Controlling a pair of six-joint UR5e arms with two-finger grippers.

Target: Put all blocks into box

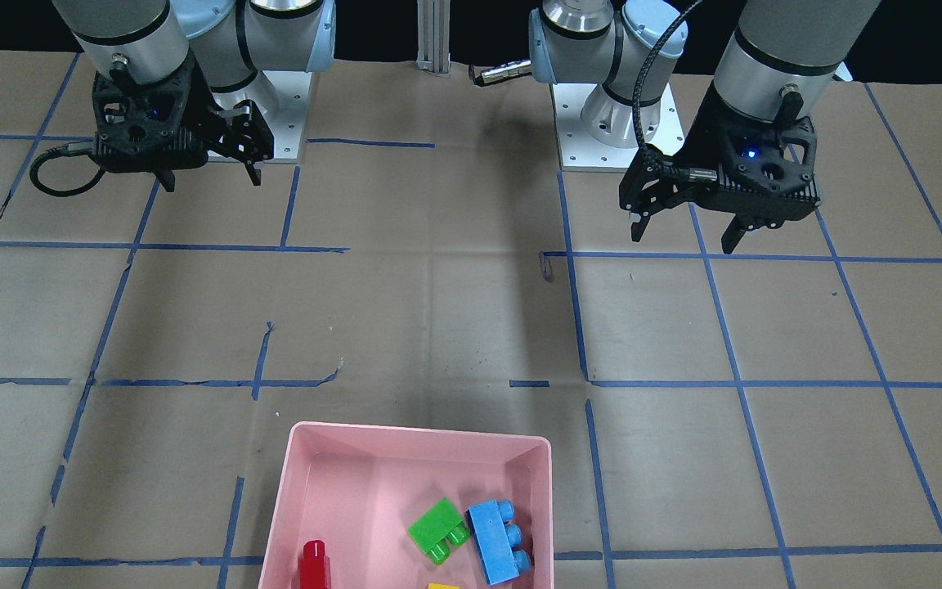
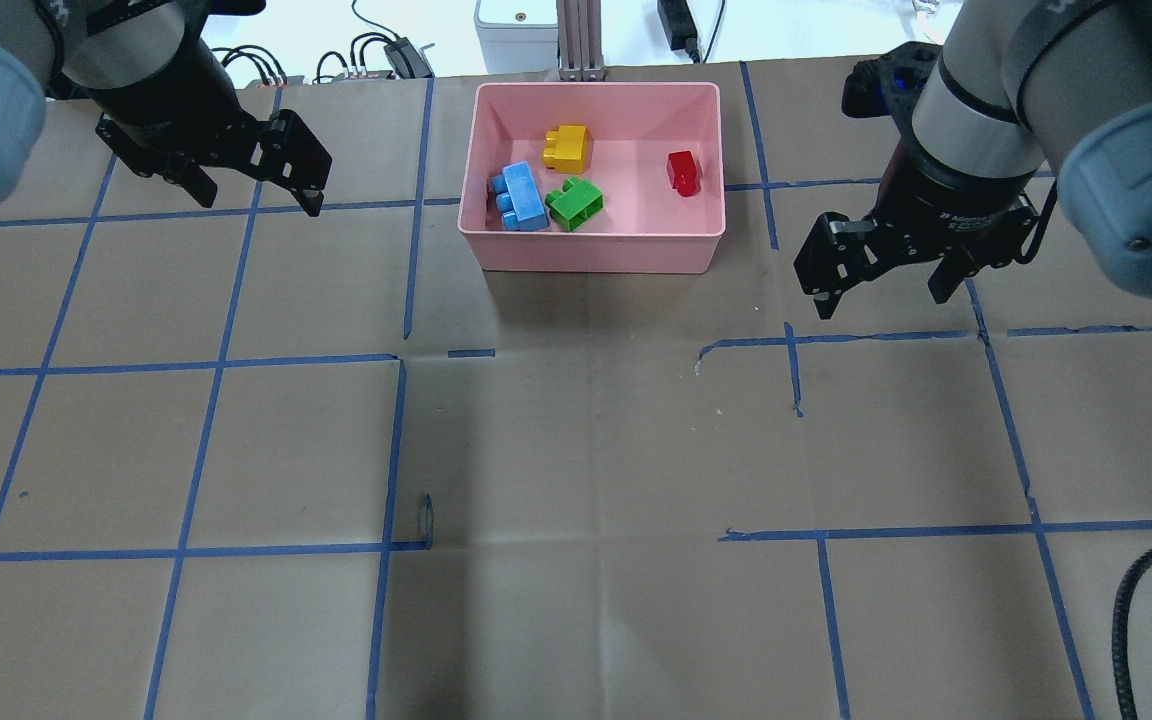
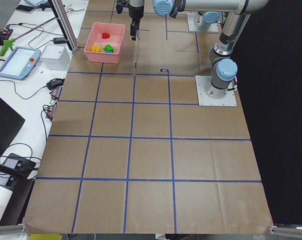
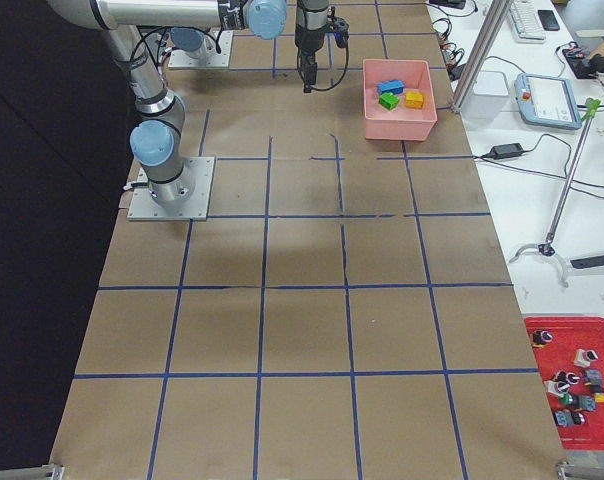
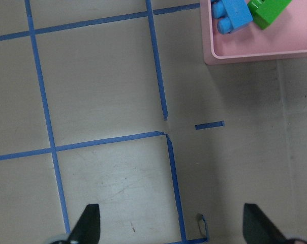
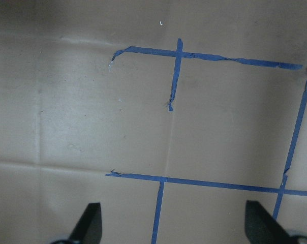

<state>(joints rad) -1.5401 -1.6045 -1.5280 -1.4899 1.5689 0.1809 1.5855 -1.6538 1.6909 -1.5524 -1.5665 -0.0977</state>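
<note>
**A:** Item one, box [image 2: 596,255]?

**B:** Pink tray at the far middle of the table, long axis running left to right. It holds all four bricks.

**A:** List the contents.

**B:** Blue [image 2: 520,197]: against the left wall, on its side, studs towards that wall, long axis roughly far-to-near and slightly slanted. Green [image 2: 574,203]: touching or just beside blue, set askew to the walls, with its studs facing sideways rather than up. Yellow [image 2: 567,148]: beyond those two and near the far wall, studs apparently to the left. Red [image 2: 682,172]: alone in the right half, well apart from the rest. It seems to stand on end, but it is too small to be sure.

**A:** Claws?

**B:** Left gripper [image 2: 258,192]: fingers spread, nothing between them, hanging off the box's left side and apart from it. Right gripper [image 2: 881,298]: also spread and empty, off the box's near right corner. Both wrist views show bare paper between the tips.

**A:** Step in hand?

**B:** My judgement is that loading is finished, as no brick lies outside the box.

**A:** Next move?

**B:** Probably no further grasp. If anything, both arms draw back, keeping clear of the rim so the box is not nudged.
</note>
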